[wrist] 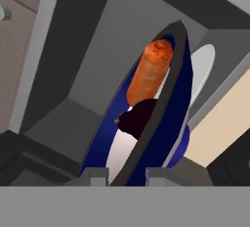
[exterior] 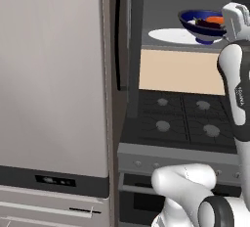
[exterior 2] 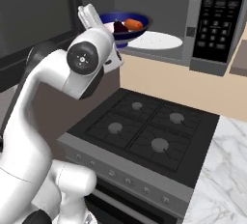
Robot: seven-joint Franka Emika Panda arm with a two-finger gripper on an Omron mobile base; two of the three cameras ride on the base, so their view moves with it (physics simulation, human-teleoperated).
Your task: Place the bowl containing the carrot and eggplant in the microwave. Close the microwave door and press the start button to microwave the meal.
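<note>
A home kitchen is shown, rendered rather than filmed. A four-burner gas stove with knobs along its front is set beside a marble counter, and a tall steel fridge is seen to its left. Above the stove, a microwave with a keypad is mounted.
</note>
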